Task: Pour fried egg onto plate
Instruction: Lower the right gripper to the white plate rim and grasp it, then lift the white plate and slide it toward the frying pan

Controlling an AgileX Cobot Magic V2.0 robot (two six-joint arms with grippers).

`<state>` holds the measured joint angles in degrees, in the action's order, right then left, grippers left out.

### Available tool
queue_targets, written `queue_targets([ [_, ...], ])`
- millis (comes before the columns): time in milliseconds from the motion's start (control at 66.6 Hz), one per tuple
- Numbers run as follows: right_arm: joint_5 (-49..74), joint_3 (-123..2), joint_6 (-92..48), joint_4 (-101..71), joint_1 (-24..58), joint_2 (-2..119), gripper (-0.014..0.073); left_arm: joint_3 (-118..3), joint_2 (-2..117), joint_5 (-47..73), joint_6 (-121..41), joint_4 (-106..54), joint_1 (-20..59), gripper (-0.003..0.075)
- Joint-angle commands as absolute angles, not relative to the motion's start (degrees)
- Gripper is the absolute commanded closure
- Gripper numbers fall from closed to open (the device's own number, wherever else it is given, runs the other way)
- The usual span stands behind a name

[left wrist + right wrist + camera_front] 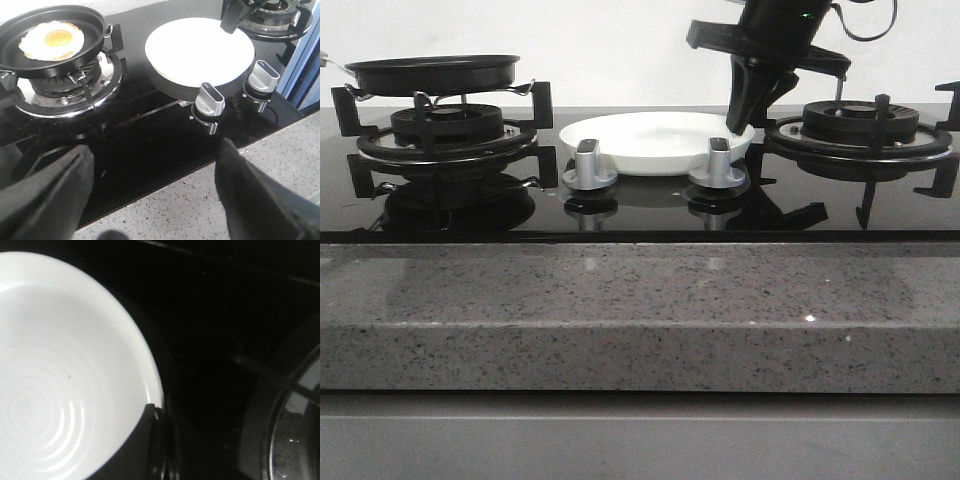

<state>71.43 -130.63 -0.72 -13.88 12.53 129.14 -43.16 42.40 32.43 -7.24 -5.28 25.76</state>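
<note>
The fried egg (pixel 52 41), white with a yellow yolk, lies flat in the black pan (pixel 90 22) on the left burner; from the front only the pan's side (pixel 430 72) shows. The white plate (pixel 650 140) rests on the glass hob between the burners and holds nothing (pixel 200 50). My right gripper (pixel 740 125) comes down onto the plate's right rim and is shut on it, one finger (pixel 140 450) lying inside the rim (pixel 60 365). My left gripper (pixel 152 165) hangs open over the hob's front edge, holding nothing, out of sight in the front view.
Two silver knobs (pixel 588 165) (pixel 720 162) stand just in front of the plate. The right burner grate (pixel 860 125) is close beside my right gripper. A speckled granite counter (pixel 640 310) runs along the front of the hob.
</note>
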Motion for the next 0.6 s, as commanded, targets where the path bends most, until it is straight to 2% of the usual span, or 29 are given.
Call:
queue_targets([
  [0, 76.87, -134.71, 0.00, -14.34, 12.30, 124.89, 0.0704, -45.12, 42.50, 28.28, -7.23, -5.30, 26.31, 0.0219],
  [301, 76.84, -144.29, 2.64, -18.92, 12.30, 122.06, 0.0704, -45.12, 42.50, 28.28, -7.23, -5.29, 26.31, 0.0219],
  [586, 77.01, -144.05, 4.89, -23.86, 12.30, 116.07, 0.0704, -45.12, 42.50, 28.18, -7.23, -5.29, 26.31, 0.0219],
])
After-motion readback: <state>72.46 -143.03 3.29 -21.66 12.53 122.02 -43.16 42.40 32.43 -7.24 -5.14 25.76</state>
